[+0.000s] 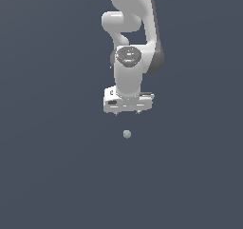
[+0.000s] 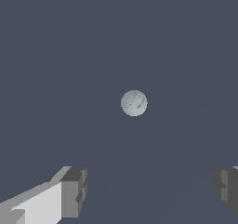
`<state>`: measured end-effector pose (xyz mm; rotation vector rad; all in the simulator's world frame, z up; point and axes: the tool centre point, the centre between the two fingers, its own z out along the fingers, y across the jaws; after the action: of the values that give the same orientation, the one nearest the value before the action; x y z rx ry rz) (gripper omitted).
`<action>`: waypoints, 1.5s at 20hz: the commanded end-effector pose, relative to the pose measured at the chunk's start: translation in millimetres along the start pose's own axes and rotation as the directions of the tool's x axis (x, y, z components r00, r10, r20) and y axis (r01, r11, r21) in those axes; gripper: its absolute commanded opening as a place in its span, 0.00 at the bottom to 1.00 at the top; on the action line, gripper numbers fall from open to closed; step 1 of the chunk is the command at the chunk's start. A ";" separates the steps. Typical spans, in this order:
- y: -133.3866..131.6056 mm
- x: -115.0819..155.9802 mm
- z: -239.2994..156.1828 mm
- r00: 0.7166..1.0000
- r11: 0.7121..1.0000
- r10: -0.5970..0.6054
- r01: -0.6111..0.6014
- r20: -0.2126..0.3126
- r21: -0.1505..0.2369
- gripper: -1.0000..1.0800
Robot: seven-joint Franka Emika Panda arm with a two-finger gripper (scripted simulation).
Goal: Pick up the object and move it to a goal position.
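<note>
One arm, one gripper [image 1: 127,112], one ball [image 1: 126,134] | wrist view: left finger [image 2: 73,192] whole, right finger cut off at frame edge, wide apart, nothing between | ball [image 2: 134,102] pale grey-blue, on the dark floor below gripper, untouched | round, no long axis or heading

One white robot arm [image 1: 129,38] is appearing in the upper centre of the exterior view, carrying one gripper [image 1: 127,112] at its lower end. Two grey fingertips [image 2: 74,191] are showing in the wrist view, one at the lower left and one at the lower right edge of the frame, standing well apart with bare ground between them. One small pale grey-blue ball [image 1: 126,134] is lying just below the centre of the exterior view.
</note>
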<state>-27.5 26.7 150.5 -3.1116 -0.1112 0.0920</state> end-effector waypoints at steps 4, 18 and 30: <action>-1.4 -1.9 1.5 1.000 1.000 -0.009 0.009 0.007 0.000 0.96; -8.7 -11.9 10.0 0.998 0.999 -0.051 0.051 0.046 0.002 0.96; -5.7 7.1 29.3 0.996 0.996 0.085 -0.085 0.015 -0.005 0.96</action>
<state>-25.8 33.8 125.2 -3.1185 -0.0194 0.1256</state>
